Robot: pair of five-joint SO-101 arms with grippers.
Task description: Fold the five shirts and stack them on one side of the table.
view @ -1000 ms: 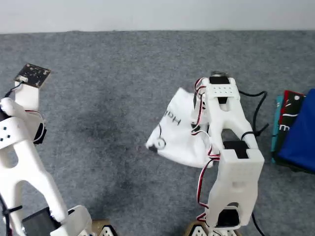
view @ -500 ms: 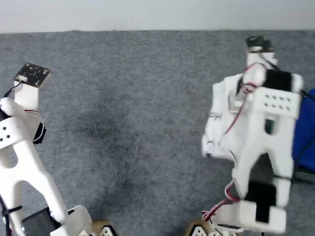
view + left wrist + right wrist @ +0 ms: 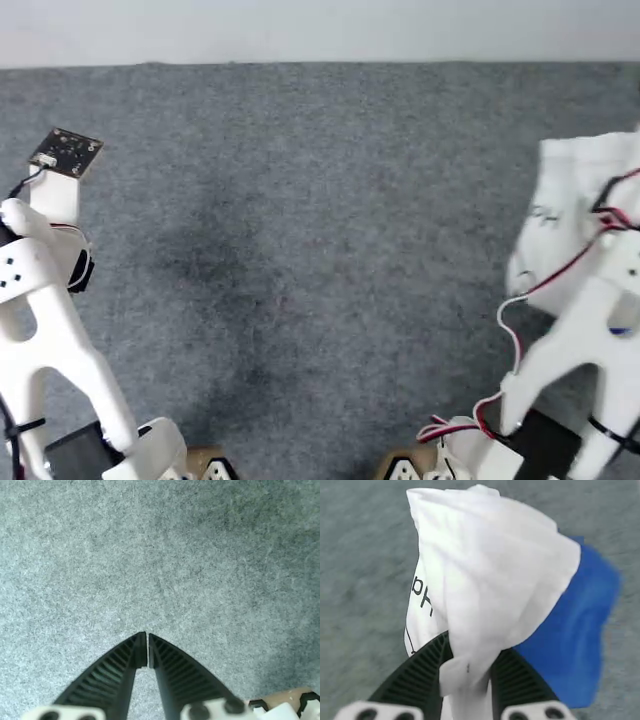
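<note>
A folded white shirt (image 3: 485,575) with dark print hangs from my right gripper (image 3: 467,672), whose black fingers are shut on its lower fold. In the high view the white shirt (image 3: 565,225) is at the table's far right edge, partly behind the right arm (image 3: 590,340). Under the white shirt in the right wrist view lies a blue shirt (image 3: 575,645). My left gripper (image 3: 148,652) is shut with nothing in it, over bare grey carpet. The left arm (image 3: 45,290) stands at the table's left side.
Grey carpet (image 3: 300,230) covers the whole table. A small circuit board (image 3: 66,152) sits on top of the left arm. A pale wall runs along the far edge.
The right arm has swung the white shirt from the table's middle right to the far right edge, above the blue shirt. The left arm has kept still.
</note>
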